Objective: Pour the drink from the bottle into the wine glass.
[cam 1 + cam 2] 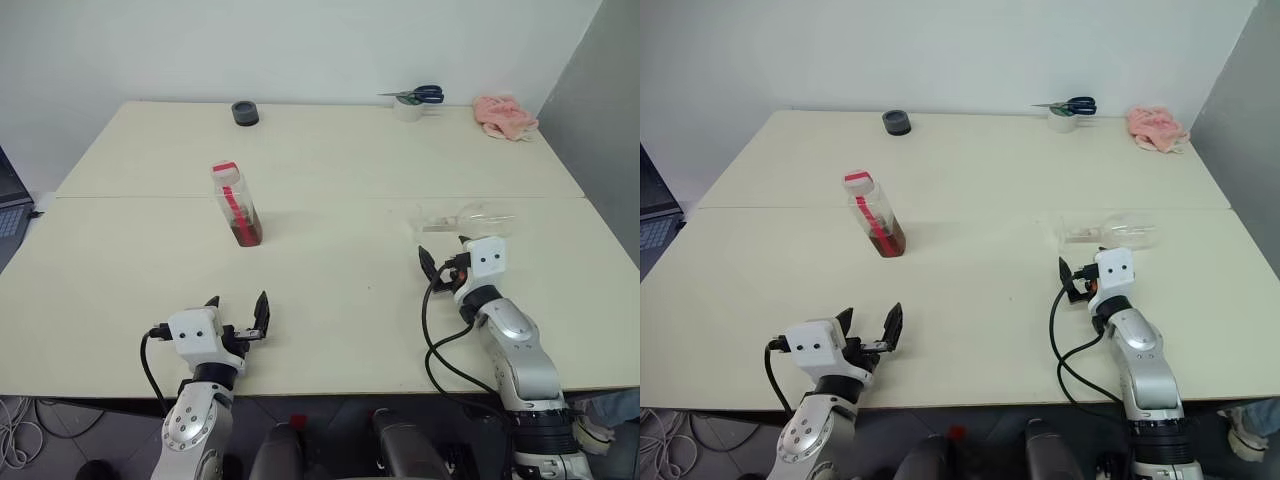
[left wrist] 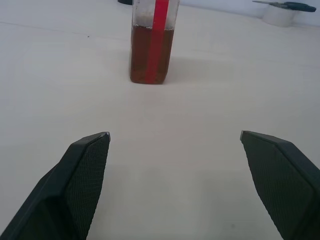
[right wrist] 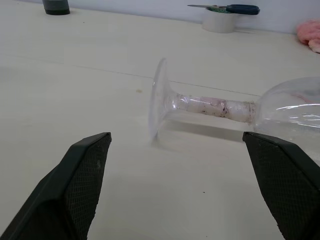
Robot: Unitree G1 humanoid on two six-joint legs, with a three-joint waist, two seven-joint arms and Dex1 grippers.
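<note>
The bottle (image 1: 237,205) stands upright left of the table's middle, clear with a red label strip and red cap; the reddish-brown drink (image 2: 142,57) fills its lower part. My left gripper (image 1: 238,300) hovers open near the front edge, pointing at the bottle (image 2: 152,40) and well short of it. On the right, the wine glass (image 1: 470,220) lies on its side, with its foot toward the middle of the table and its bowl toward the right edge. My right gripper (image 3: 176,134) is open just in front of its stem (image 3: 215,106), not touching it.
Along the cream table's (image 1: 330,280) far edge sit a black tape roll (image 1: 245,113), blue-handled scissors (image 1: 418,95) on a white roll, and a pink cloth (image 1: 505,115). A laptop (image 1: 10,200) shows past the left edge. A wall stands close on the right.
</note>
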